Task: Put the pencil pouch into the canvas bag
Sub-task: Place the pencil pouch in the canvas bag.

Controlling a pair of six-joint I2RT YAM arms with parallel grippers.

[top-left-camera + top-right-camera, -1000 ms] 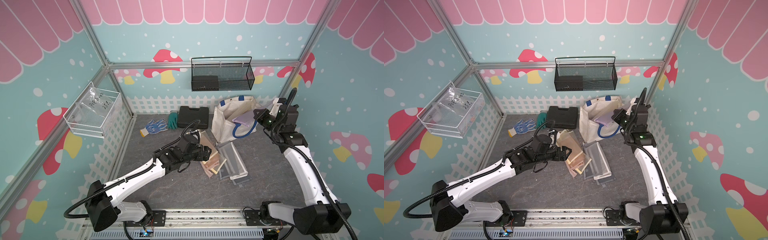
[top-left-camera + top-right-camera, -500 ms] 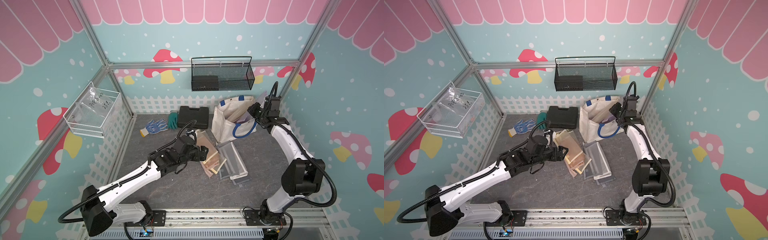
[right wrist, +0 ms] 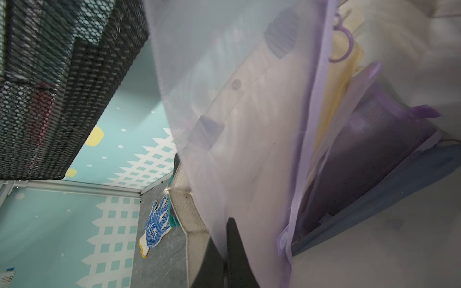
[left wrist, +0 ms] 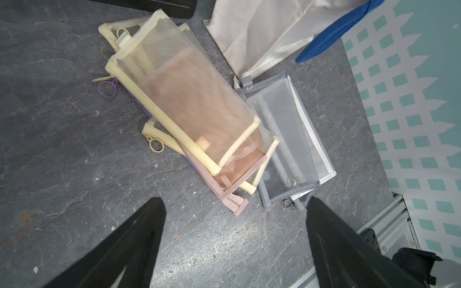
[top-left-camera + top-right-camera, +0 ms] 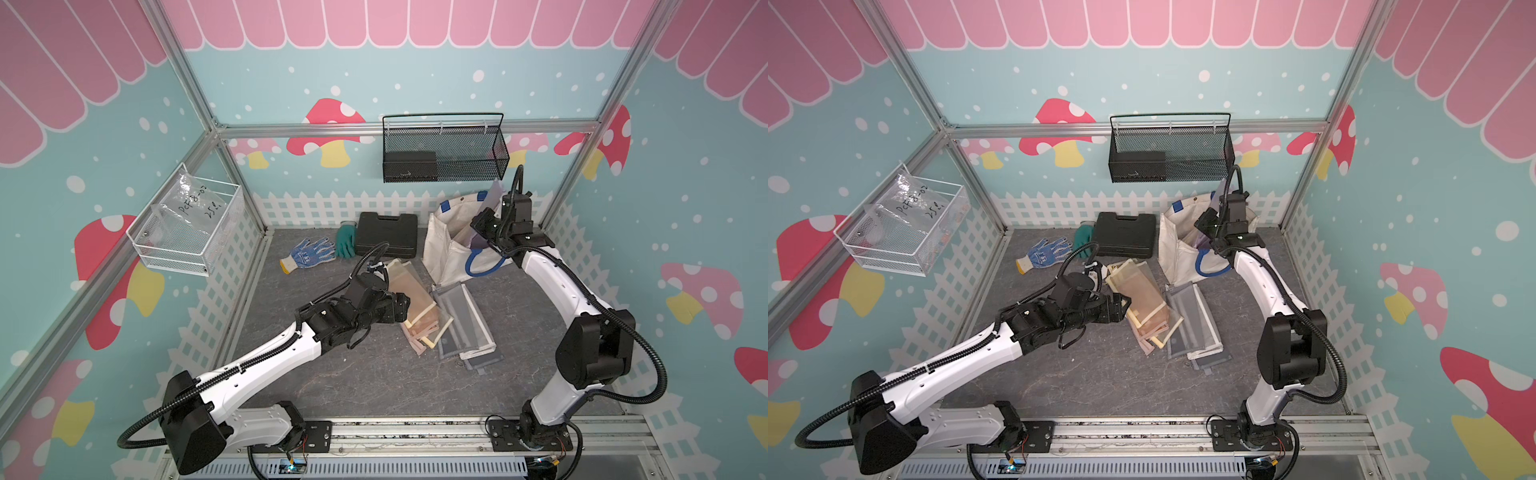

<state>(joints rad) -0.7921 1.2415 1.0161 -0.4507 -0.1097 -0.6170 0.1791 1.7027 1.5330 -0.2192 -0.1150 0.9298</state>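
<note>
Pencil pouch (image 3: 249, 112), lilac mesh, hung pinched in the closed right gripper (image 3: 230, 224) at the mouth of the canvas bag (image 5: 446, 245). The left gripper (image 4: 233, 199) hovered, jaws wide apart and empty, above the heaped mesh pouches (image 4: 194, 104).

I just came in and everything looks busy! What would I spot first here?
The big cream bag with blue handles at the back right of the table stands out, with the right gripper shut on a see-through purple pouch at its opening. In the middle lies a messy pile of pouches, yellow, pink and grey, and the left gripper hangs open beside it.
</note>
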